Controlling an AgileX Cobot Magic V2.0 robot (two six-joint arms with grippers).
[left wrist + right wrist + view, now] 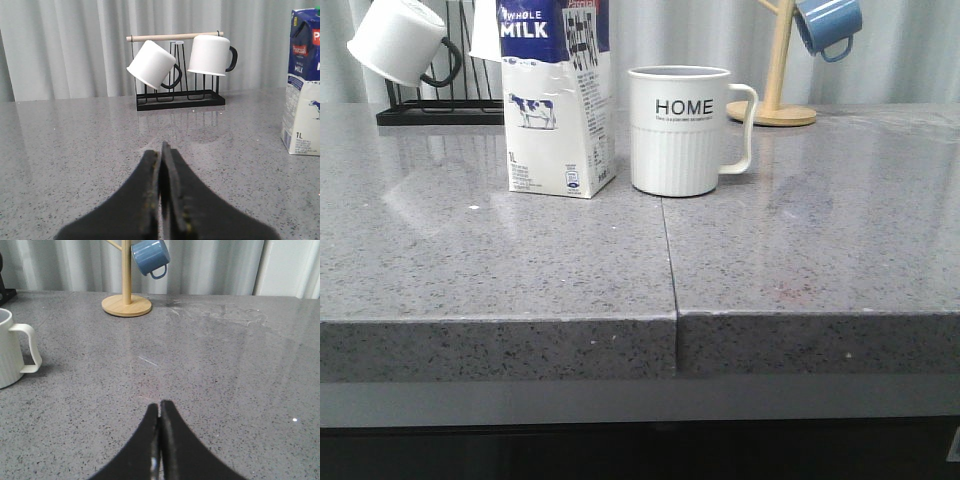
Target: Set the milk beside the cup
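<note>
The milk carton (556,100), white with a dark blue "WHOLE MILK" top and a cow picture, stands upright on the grey counter, just left of the cup (680,130), with a narrow gap between them. The cup is a white ribbed mug lettered "HOME", handle to the right. The carton also shows in the left wrist view (304,85) and the cup's edge in the right wrist view (11,347). My left gripper (161,150) is shut and empty, raised over the counter, well back from the carton. My right gripper (159,406) is shut and empty, right of the cup. Neither gripper shows in the front view.
A black rack (180,97) with two white black-handled mugs (152,64) stands at the back left. A wooden mug tree (126,302) holding a blue mug (150,256) stands at the back right. A seam (669,260) runs down the counter's middle to its front edge.
</note>
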